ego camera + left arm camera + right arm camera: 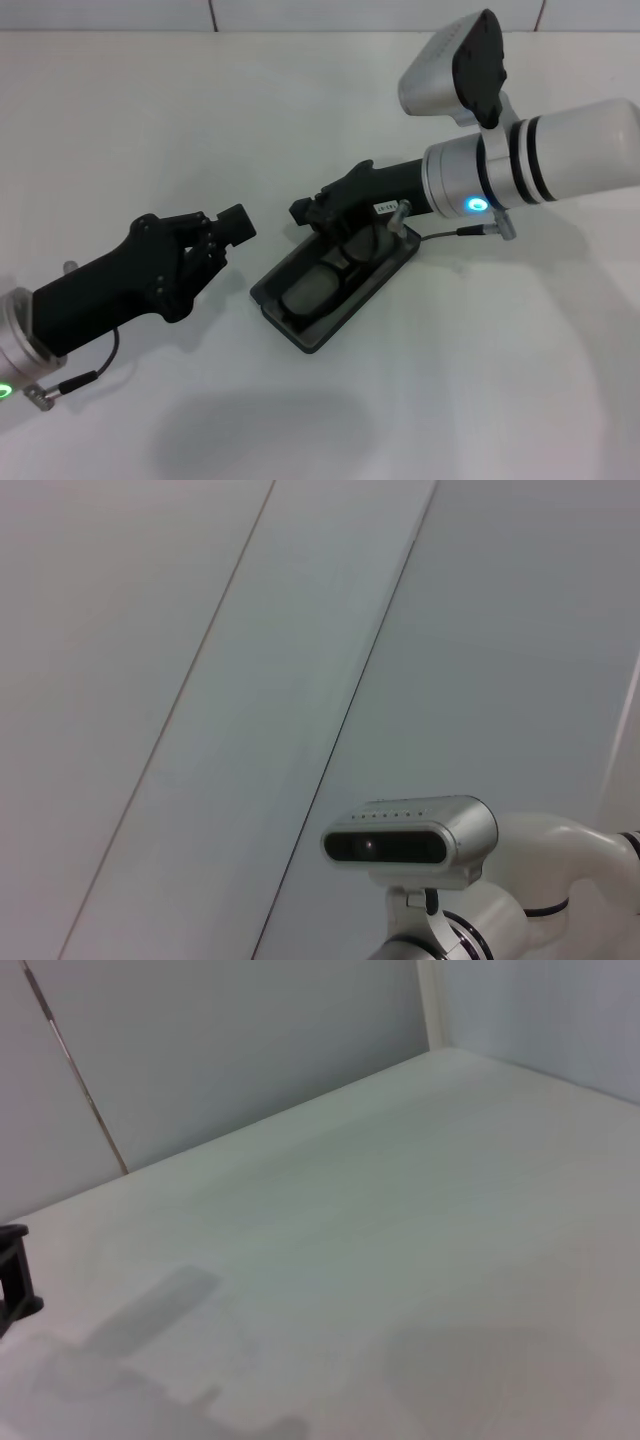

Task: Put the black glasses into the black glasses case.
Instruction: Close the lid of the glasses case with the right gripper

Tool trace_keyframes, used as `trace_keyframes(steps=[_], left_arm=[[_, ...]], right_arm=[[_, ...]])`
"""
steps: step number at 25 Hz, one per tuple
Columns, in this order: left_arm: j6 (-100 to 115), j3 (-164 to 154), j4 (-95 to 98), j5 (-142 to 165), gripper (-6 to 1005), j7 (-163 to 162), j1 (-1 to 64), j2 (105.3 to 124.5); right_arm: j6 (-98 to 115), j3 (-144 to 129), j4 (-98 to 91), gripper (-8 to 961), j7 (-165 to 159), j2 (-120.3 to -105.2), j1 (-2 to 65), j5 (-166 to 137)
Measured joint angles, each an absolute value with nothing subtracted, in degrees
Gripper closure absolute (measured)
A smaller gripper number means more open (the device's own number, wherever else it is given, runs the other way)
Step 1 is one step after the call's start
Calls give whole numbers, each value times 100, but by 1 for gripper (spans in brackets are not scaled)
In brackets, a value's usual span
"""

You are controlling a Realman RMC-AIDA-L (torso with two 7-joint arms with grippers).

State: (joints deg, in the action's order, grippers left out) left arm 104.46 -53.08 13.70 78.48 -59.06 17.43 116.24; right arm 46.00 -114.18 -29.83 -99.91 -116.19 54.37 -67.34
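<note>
Overhead, the black glasses (pixel 335 272) are lying inside the open black glasses case (pixel 298 333) on the white table (pixel 480 380). The right gripper (pixel 318 214) is hovering at the case's far end; its fingers are closed. The left gripper (pixel 222 235) is waiting nearby, holding nothing, closed. Both wrist views are showing neither item.

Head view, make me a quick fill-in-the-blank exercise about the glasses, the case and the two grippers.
1. The black glasses lie inside the black glasses case, whose lid is ____.
2. The gripper right above the case is the ____ one.
3. The left gripper is ____ the case, not touching it.
4. The case rests on a ____ table.

Missing words: open; right; beside; white
</note>
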Motion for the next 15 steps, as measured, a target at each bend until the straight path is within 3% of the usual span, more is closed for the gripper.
trace_keyframes(steps=[15], left_arm=[[10281, -5282, 1346, 7836, 956, -5906, 1917, 11628]], right_arm=[[4603, -11469, -3232, 897, -9488, -11619, 4784, -6471]])
